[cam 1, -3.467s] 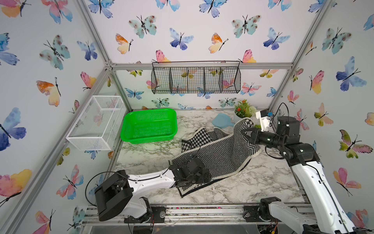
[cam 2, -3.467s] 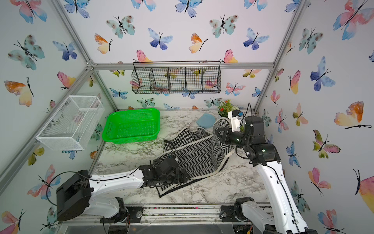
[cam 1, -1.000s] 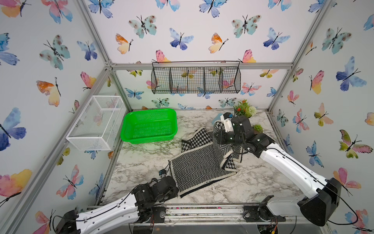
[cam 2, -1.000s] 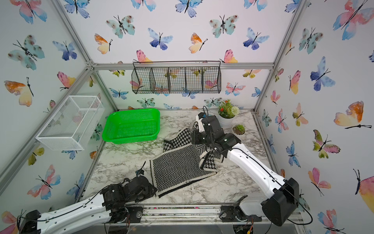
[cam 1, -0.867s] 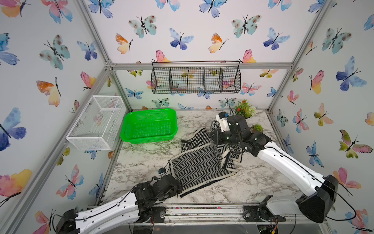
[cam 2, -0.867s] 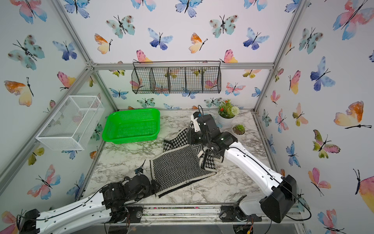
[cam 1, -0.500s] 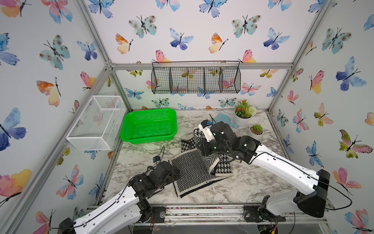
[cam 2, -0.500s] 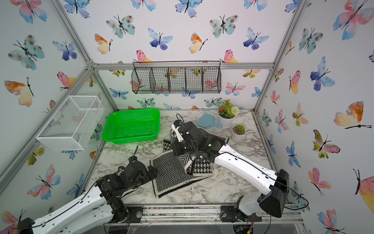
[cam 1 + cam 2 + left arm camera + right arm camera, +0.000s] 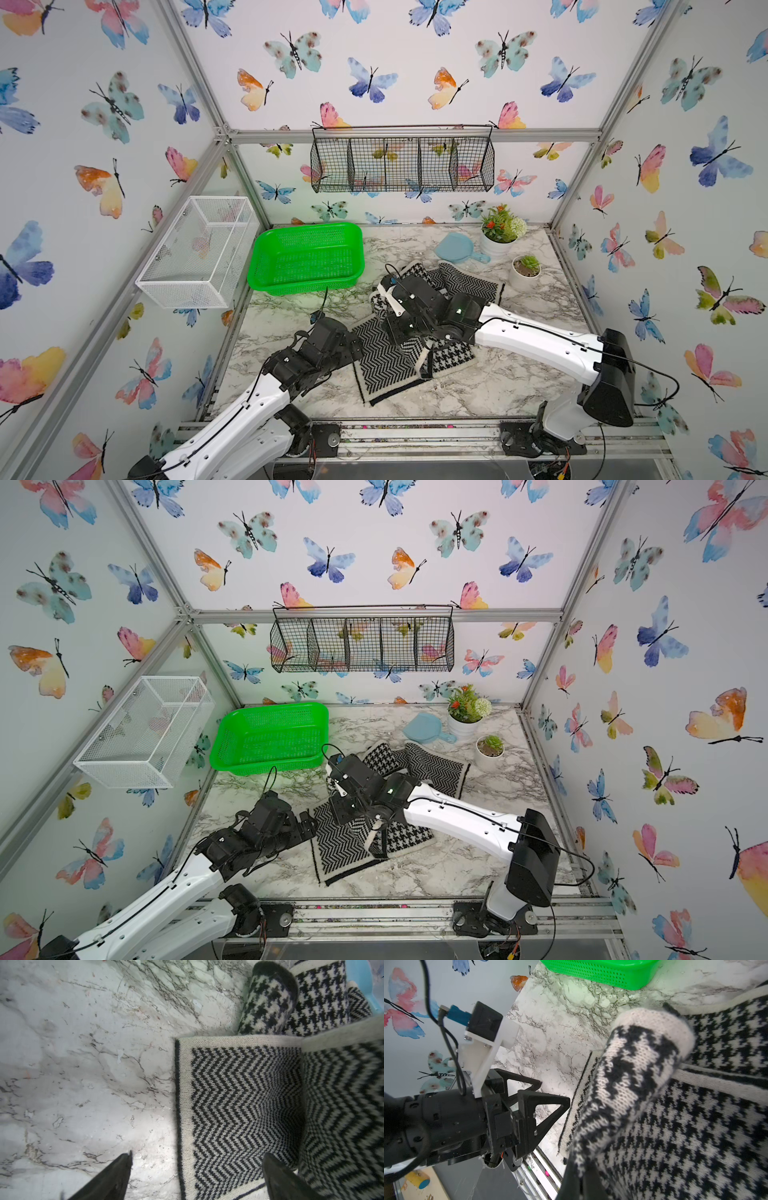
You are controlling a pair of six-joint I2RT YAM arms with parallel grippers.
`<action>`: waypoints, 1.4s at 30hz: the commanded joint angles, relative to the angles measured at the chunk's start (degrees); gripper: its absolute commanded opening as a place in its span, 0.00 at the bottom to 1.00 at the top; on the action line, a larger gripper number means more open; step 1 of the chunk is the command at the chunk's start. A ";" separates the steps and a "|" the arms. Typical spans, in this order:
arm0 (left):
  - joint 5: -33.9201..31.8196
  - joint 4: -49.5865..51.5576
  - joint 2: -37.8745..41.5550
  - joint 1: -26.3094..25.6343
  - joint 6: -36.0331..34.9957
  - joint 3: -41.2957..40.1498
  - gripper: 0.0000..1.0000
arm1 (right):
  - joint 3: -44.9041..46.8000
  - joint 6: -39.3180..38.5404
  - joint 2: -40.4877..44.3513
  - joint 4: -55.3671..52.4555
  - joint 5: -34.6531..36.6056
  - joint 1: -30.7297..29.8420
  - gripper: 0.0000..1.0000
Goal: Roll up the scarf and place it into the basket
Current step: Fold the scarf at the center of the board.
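- The black-and-white knitted scarf (image 9: 386,365) (image 9: 336,848), chevron on one face and houndstooth on the other, lies partly folded over itself on the marble-patterned tabletop (image 9: 498,382). It is mid-bench and outside the bright green perforated plastic basket (image 9: 299,286) (image 9: 266,766).
- The basket sits at the back left of the tabletop. I see bare marble between it and the nearest fold of the scarf.
- Right gripper (image 9: 581,1186): the jaws are pressed together, pinching a fold of the scarf. In the right wrist view the houndstooth face (image 9: 633,1084) bulges up over the jaws in a raised hump.
- Left gripper (image 9: 355,343) (image 9: 309,825) (image 9: 197,1159) (image 9: 554,1094): the jaws are spread wide and hold nothing.
- The left gripper straddles the scarf's long cream border. One finger (image 9: 116,1176) is over bare marble and the other (image 9: 282,1178) is over the chevron. The tips do not touch the cloth.
- The scarf's far end lies near a light blue plastic scoop (image 9: 455,249) and a small white pot holding a succulent (image 9: 525,270). A taller white pot of flowers (image 9: 500,232) stands just behind them.
- A white wire-mesh box (image 9: 195,253) is mounted on the left wall, and a black wire five-compartment rack (image 9: 403,164) hangs on the back wall.
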State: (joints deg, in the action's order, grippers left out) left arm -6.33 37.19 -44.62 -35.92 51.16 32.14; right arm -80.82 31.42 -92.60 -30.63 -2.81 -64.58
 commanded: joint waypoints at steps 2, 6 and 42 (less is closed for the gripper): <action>1.80 0.83 1.29 1.20 -2.18 0.54 0.98 | 0.02 2.73 -2.71 4.91 -0.24 -0.99 0.01; 2.33 0.53 1.19 1.27 -2.28 0.87 0.98 | 0.02 4.79 -5.77 8.19 -2.07 -1.16 0.01; 20.59 -25.07 -12.00 0.16 0.79 -1.72 0.98 | 34.06 0.47 17.83 2.59 14.92 21.19 0.92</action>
State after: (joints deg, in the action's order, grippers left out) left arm 11.90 19.05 -55.27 -35.48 50.59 31.24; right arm -48.36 34.28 -75.29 -27.44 12.16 -44.97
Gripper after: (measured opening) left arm 0.984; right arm 0.929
